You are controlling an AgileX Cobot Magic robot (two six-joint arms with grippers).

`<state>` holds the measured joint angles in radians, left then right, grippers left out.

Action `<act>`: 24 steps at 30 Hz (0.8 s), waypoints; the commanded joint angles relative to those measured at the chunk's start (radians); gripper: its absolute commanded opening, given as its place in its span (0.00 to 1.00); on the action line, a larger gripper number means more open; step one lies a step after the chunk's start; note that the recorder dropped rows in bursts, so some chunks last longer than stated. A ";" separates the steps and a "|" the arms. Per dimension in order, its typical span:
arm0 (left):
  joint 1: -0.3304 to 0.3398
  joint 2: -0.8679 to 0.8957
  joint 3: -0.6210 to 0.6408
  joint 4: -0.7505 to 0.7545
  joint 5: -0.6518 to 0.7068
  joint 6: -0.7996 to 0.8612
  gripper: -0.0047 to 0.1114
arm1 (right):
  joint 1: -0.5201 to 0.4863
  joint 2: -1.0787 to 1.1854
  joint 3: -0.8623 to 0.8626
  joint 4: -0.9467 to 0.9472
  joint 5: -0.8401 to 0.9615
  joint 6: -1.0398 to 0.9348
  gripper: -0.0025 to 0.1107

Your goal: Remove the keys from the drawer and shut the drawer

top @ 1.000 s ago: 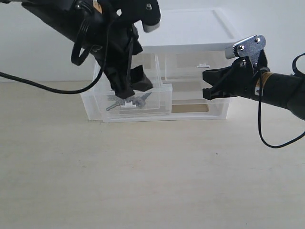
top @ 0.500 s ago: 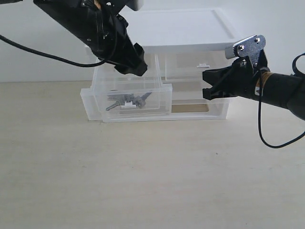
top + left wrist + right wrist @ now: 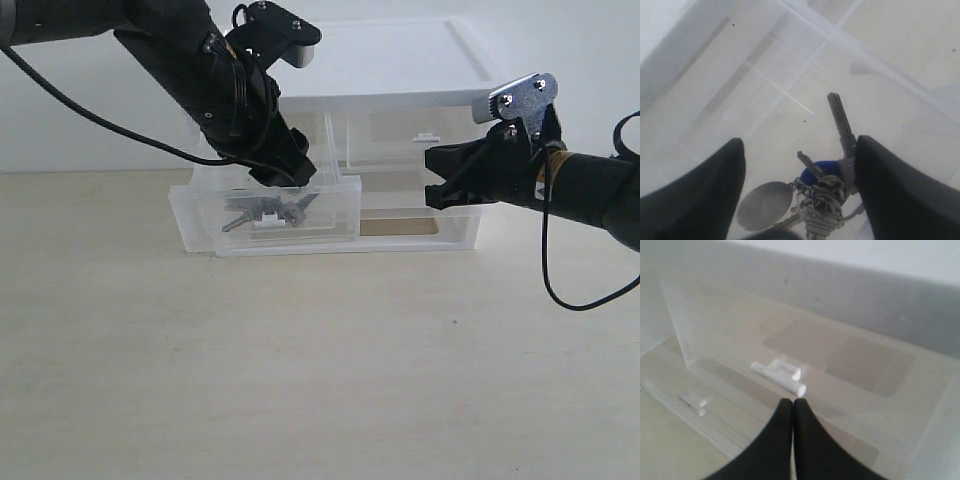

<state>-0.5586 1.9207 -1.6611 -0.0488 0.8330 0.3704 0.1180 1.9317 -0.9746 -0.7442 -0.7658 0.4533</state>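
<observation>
Left gripper [image 3: 290, 168] hangs over the pulled-out drawer [image 3: 335, 215] with its jaws spread wide and nothing between them. In the left wrist view its two dark fingers [image 3: 705, 185] stand either side of the keys [image 3: 820, 195]. Whether the one beside the long key touches it cannot be told.

The keys lie flat on the drawer floor, behind the white tab handle [image 3: 267, 222]. From the exterior view the bunch runs lengthwise along the front wall, one blade pointing left and another up to the right. The blue fob [image 3: 815, 170] sits by the ring. The round grey disc tag [image 3: 765, 205] is too blurred for any marking to be read.

The drawer sticks out from the clear drawer unit [image 3: 400, 70], which stands on the tabletop [image 3: 320, 380]. Further right, the right gripper [image 3: 432, 178] hovers before the unit's right half, clenched shut and empty.
</observation>
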 commanded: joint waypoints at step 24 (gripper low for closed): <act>0.001 -0.141 -0.007 0.000 -0.026 0.053 0.47 | -0.017 0.005 -0.025 0.126 0.073 0.002 0.02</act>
<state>-0.5586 1.8405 -1.6611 -0.0488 0.7920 0.4225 0.1180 1.9317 -0.9746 -0.7442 -0.7658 0.4533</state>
